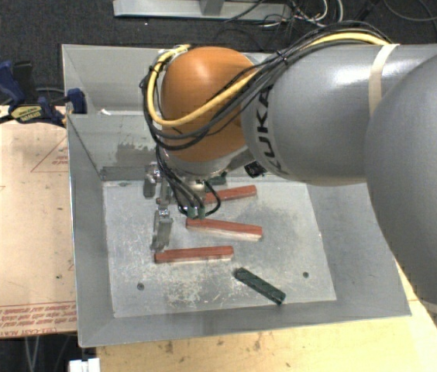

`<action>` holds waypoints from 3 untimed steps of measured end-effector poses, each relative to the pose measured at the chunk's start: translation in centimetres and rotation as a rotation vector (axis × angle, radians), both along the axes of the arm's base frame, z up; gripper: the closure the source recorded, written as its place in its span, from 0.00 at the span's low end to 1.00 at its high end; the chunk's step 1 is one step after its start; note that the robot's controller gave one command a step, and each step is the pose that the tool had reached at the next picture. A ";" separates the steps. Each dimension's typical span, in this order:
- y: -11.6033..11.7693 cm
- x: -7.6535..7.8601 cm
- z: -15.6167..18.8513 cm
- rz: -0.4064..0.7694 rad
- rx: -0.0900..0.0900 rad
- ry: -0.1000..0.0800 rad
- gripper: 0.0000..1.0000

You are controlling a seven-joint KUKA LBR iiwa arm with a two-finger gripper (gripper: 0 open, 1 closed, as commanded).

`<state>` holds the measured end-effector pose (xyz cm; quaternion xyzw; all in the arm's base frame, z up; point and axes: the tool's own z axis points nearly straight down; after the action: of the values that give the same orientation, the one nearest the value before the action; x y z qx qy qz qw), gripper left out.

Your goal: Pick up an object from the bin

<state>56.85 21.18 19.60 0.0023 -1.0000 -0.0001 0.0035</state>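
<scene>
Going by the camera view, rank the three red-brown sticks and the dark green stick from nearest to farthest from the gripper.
1. Lower red-brown stick: left end right beside the gripper.
2. Middle red-brown stick: just toward the view's right.
3. Upper red-brown stick: further back, partly under the arm.
4. Dark green stick: front, toward the view's right.

One camera, above the grey bin [87, 231] and somewhat to one side, looks down into it from fairly near.
</scene>
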 end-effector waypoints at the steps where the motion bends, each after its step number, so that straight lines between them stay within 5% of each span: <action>1: -0.1 0.2 0.5 -0.004 0.002 -0.008 0.00; 2: -4.2 -2.0 -6.7 0.035 0.002 -0.011 0.00; 3: -6.4 -3.0 -7.4 0.029 0.000 -0.002 0.00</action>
<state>53.86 14.83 12.20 0.0170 -0.9999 0.0000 0.0024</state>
